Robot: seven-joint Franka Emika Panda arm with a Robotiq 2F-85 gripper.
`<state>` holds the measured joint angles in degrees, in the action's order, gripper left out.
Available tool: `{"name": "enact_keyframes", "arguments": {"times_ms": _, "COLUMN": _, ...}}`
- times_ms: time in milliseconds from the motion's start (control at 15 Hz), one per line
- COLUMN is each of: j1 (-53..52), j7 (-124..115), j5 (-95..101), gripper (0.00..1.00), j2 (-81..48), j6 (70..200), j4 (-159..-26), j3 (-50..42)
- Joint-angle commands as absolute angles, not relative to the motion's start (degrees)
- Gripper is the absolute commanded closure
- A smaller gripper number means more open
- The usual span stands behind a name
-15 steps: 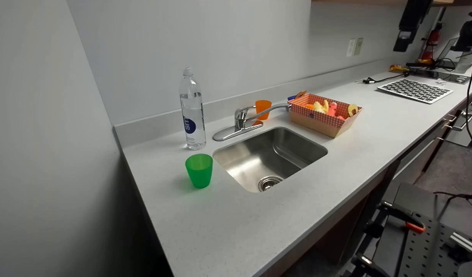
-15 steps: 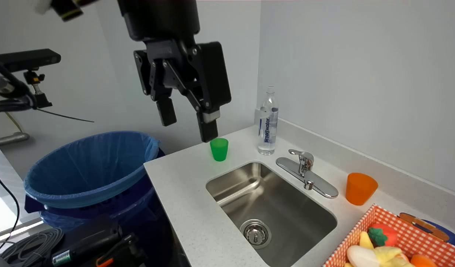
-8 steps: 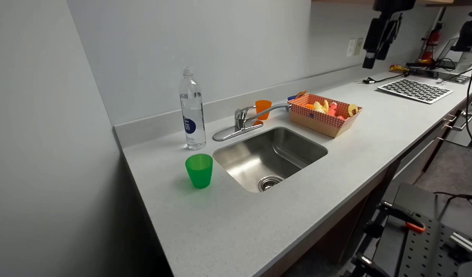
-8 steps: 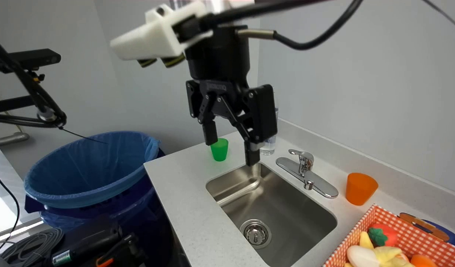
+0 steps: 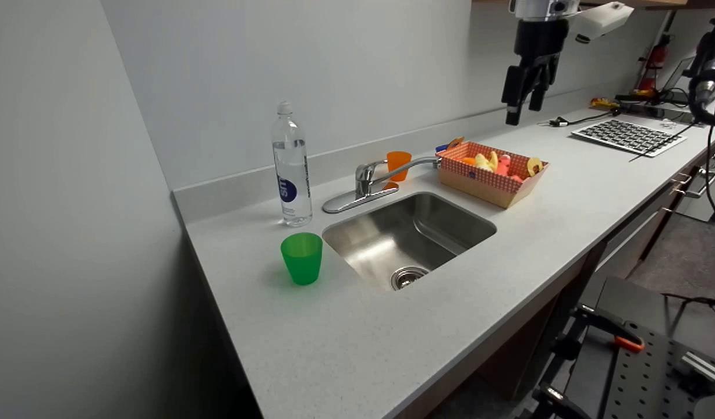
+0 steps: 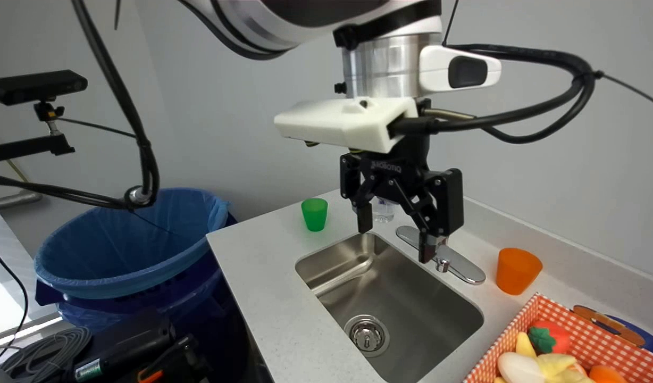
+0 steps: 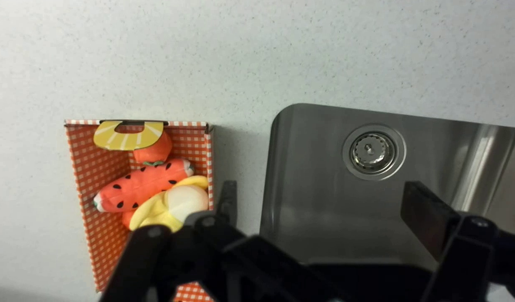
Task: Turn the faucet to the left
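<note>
The chrome faucet [image 5: 363, 185] stands behind the sink, its long low spout reaching right in an exterior view. In an exterior view its base plate [image 6: 466, 270] and spout tip show, while the handle is hidden behind my gripper. The faucet does not show in the wrist view. My gripper [image 5: 524, 110] is in the air, higher than the faucet and to its right there. It also shows in an exterior view [image 6: 395, 235], overlapping the faucet. In the wrist view my gripper [image 7: 320, 199] has its fingers wide apart and nothing between them.
The steel sink [image 7: 301, 184] is beneath the gripper. A checked basket [image 5: 471, 180] of toy food stands right of the sink, beside an orange cup [image 5: 399, 166]. A clear bottle [image 5: 291, 174] and a green cup [image 5: 303, 259] stand left. A lined bin [image 6: 119, 287] is beyond the counter.
My open gripper has come down and moved over toward the sink, leftward in an exterior view and rightward in an exterior view. The faucet has not moved.
</note>
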<state>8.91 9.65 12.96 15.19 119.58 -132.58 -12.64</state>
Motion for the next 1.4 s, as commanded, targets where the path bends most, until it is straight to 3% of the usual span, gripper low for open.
{"name": "enact_keyframes", "arguments": {"times_ms": 0, "j1": 9.5, "j7": 7.5, "j5": 13.4, "gripper": 0.00, "j2": 6.6, "j6": 121.2, "j4": -125.8, "j3": -11.7}}
{"name": "enact_keyframes", "arguments": {"times_ms": 467, "j1": 10.1, "j7": 6.9, "j5": 12.7, "gripper": 0.00, "j2": -3.9, "j6": 120.1, "j4": -114.2, "j3": -12.3}}
{"name": "enact_keyframes", "arguments": {"times_ms": 1333, "j1": 10.1, "j7": 6.5, "j5": 12.6, "gripper": 0.00, "j2": -4.0, "j6": 120.6, "j4": -115.0, "j3": -12.0}}
